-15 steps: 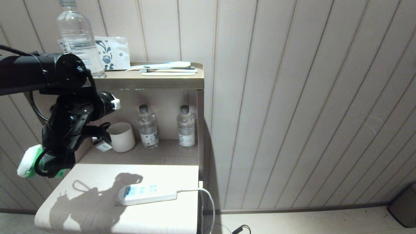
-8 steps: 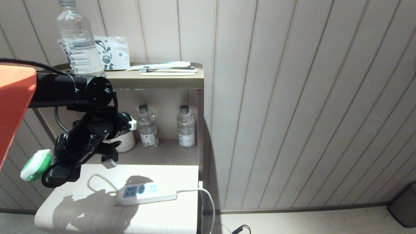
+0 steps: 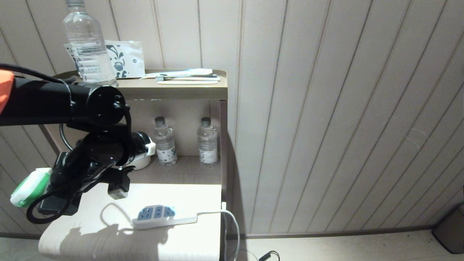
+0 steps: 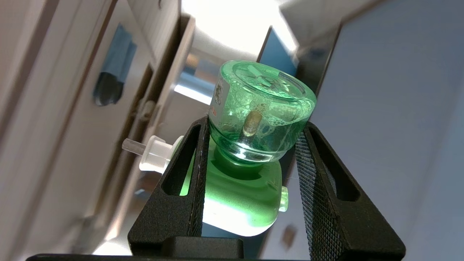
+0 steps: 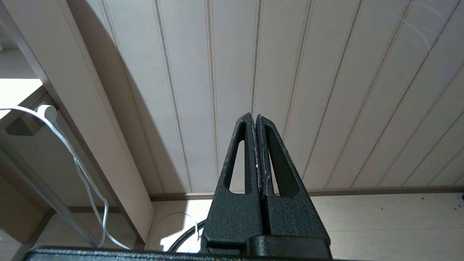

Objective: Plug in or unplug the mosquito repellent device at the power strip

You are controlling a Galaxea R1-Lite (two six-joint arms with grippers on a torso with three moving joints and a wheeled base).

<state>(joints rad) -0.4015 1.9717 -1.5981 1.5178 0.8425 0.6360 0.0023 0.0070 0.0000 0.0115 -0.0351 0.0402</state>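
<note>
At lower left of the head frame: mosquito repellent device [image 3: 25, 187], clamped in the left gripper [image 3: 34, 194], unplugged, well apart from the power strip [image 3: 163, 216] at lower centre. Step: carrying. Next, likely: align prongs to a socket. Left wrist view alone shows the fingers [image 4: 311, 174] flanking the green bottle. Right gripper [image 5: 255, 119]: parked, clenched empty.

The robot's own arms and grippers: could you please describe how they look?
The left arm is a matte black tube with an orange section at the frame edge, round joints and looping black cables. Both the left gripper and right gripper have black triangular slotted fingers; the left pads are cross-hatched.
</note>
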